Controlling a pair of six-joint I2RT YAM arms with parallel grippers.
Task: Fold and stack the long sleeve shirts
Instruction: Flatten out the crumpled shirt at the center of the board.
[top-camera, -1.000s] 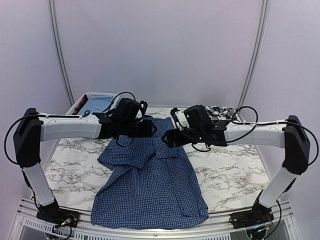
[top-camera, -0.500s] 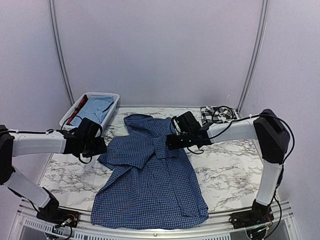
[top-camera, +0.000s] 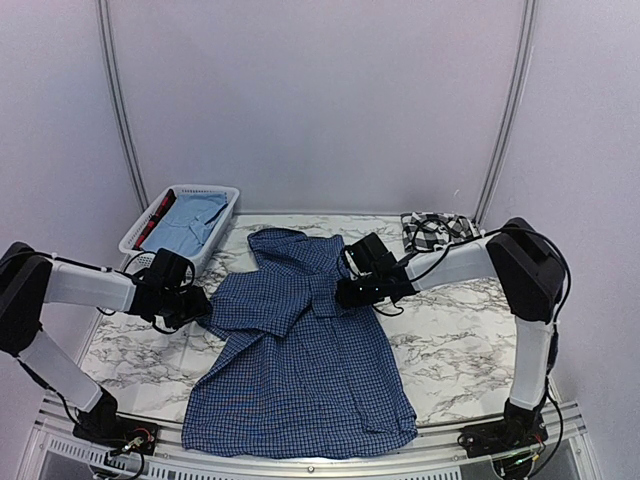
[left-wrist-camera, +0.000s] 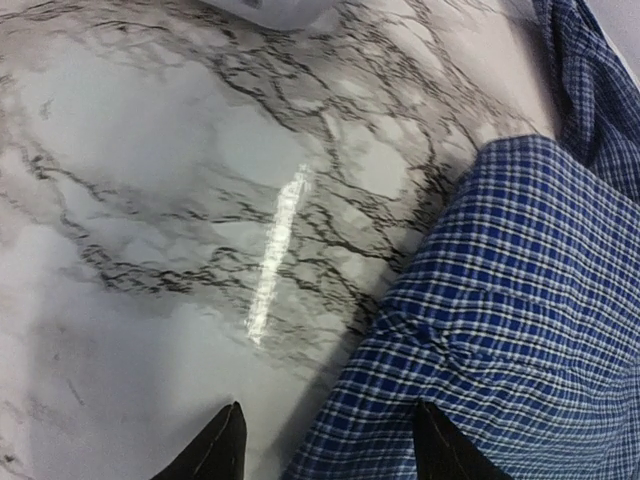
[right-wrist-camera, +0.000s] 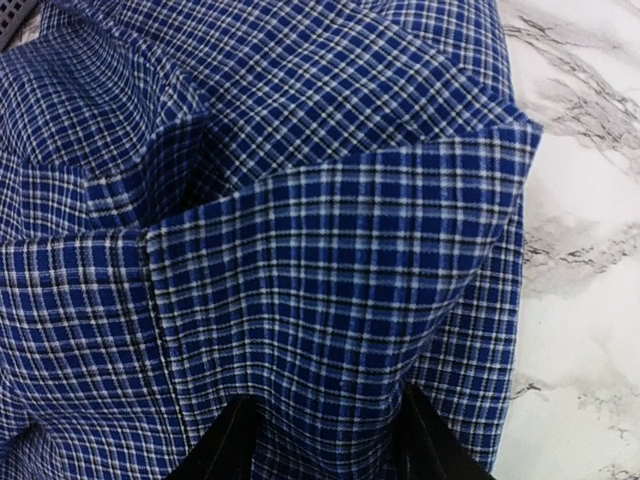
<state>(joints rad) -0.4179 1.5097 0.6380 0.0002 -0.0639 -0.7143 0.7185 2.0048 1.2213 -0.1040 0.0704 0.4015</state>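
Two arms flank the dark blue shirt (top-camera: 300, 350), one on each side of its upper half

Shirt lies flat on the tabletop (top-camera: 450, 350), long axis running from the collar at the far end to the hem by the arm bases. The left jaws sit low at its left edge, spread wide, bare marble under one tip and the checked edge just inside the other, gripping nothing. The right jaws hover on the folded cloth near the right shoulder, tips parted over the fold, nothing pinched that I can see. The plaid shirt (top-camera: 435, 228) waits bunched at the far right corner, nearer the right arm. My guess: each side fold goes to the arm beside it
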